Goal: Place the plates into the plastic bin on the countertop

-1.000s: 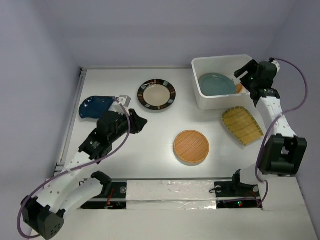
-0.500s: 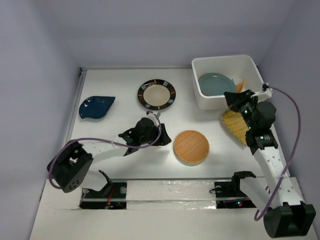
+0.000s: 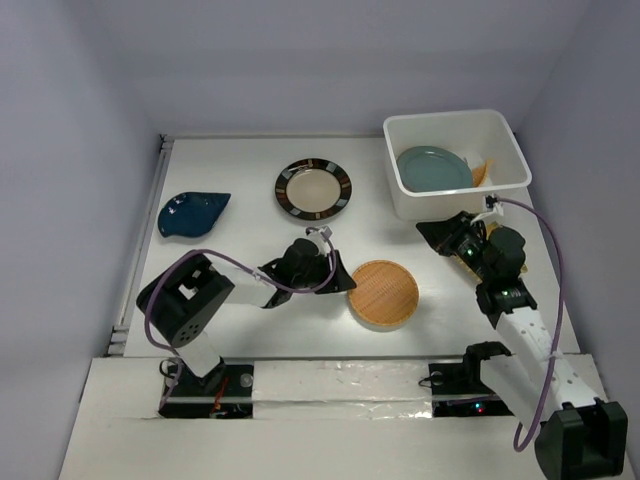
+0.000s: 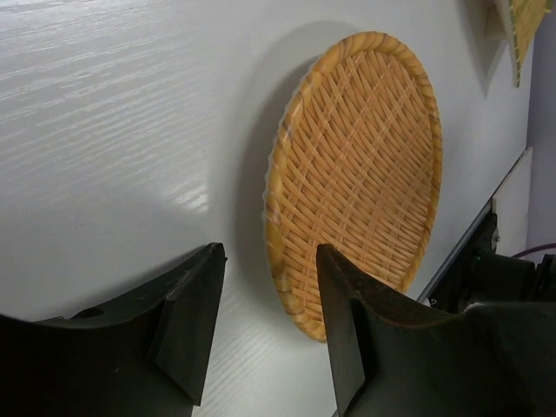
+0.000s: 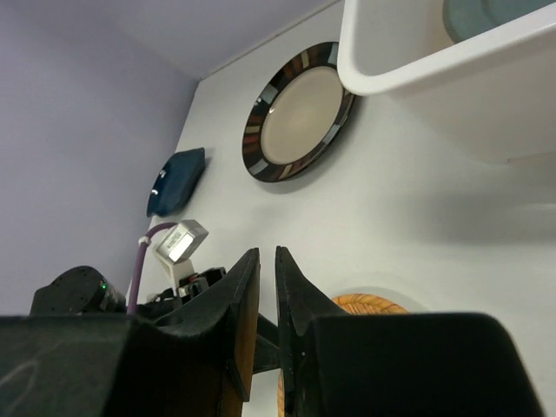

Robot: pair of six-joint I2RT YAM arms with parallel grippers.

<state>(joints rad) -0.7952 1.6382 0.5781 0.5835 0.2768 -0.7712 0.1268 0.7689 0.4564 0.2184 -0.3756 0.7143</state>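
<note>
My left gripper [image 3: 340,280] [image 4: 269,252] is open, its fingers straddling the near rim of the round woven bamboo plate [image 3: 384,293] [image 4: 365,165] that lies on the countertop [image 3: 250,160]. My right gripper [image 3: 432,232] [image 5: 267,252] hangs in front of the plastic bin [image 3: 440,203] [image 5: 452,78], its jaws nearly together and empty. The boat-shaped bamboo plate [image 4: 521,35] lies on the countertop, partly hidden by the right arm in the top view. Inside the bin are a grey-teal plate [image 3: 432,168] and a tan piece [image 3: 479,172].
A dark-brown-rimmed cream plate [image 3: 313,188] [image 5: 300,111] lies at the middle back. A dark blue teardrop plate [image 3: 193,213] [image 5: 176,178] lies at the left, near the metal rail [image 3: 160,200]. Lavender walls close in the back and sides.
The left gripper swung right from the blue plate to the round bamboo plate and opened. The right gripper left the bin and closed, and the boat-shaped plate still lies on the countertop.
</note>
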